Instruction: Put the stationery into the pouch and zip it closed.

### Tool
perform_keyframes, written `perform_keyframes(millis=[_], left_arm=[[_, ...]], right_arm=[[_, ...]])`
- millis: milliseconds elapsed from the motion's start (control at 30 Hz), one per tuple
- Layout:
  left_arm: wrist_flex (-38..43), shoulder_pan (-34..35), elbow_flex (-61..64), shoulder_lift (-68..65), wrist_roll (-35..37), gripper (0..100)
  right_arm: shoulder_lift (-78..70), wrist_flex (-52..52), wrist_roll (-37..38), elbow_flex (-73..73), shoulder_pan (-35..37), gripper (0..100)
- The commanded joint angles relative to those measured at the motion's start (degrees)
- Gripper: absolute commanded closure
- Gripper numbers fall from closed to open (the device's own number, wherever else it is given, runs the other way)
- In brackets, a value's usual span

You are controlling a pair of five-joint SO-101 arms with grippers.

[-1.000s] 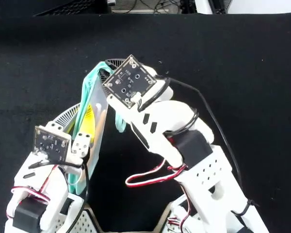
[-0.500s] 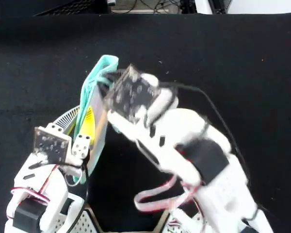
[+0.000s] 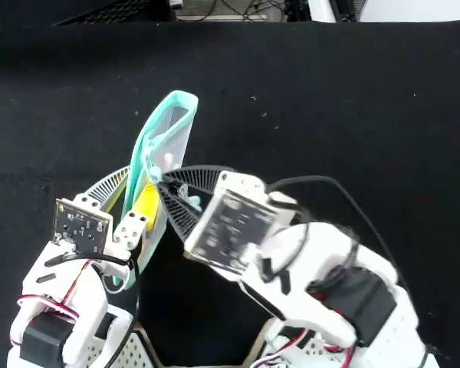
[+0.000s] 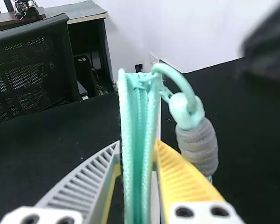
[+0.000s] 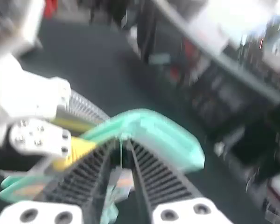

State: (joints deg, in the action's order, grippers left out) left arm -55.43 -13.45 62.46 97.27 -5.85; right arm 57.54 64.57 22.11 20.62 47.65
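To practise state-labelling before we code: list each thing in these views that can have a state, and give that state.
Pouch: standing on edge.
Zip: looks closed along the stretch the left wrist view shows.
Zip pull: dangling beside the pouch.
Left end effector: closed on the pouch.
Right end effector: closed at the pouch's edge; what it pinches is unclear.

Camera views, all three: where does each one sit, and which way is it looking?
High view: fixed above the table, looking down on both arms; left gripper and right gripper meet at the pouch.
Left wrist view: on the left arm, looking along its fingers clamped on the pouch's edge.
Right wrist view: on the right arm, looking past its black fingers at the pouch.
Shared: the pouch, in all three.
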Motion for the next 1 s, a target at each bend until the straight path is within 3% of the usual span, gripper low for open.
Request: perform_keyframes(millis=[0,133,600,900,967], left_arm=[[-0.18,-0.22,-0.13,0.18,-0.18,87],[-0.18,-0.22,-0.13,0.18,-0.18,87],[-0.26,-0.31,-0.13,0.18,-0.18,87],[-0.18,-0.31,0.75,0.18,-0.18,87],[-0.18,-0.31,0.75,0.18,-0.18,87]], right_arm=[[1.1,-4.04,-6.86,2.42,0.35,91.5],[0.92,-7.91,-8.62,5.49,0.44,81.6],[0.66,-11.43,-8.53,6.64,2.46,84.7],[0.84,-22.33,-8.53,16.04,-2.9,85.2],[1.1,-22.77,-8.53,15.96,-5.71,89.5]])
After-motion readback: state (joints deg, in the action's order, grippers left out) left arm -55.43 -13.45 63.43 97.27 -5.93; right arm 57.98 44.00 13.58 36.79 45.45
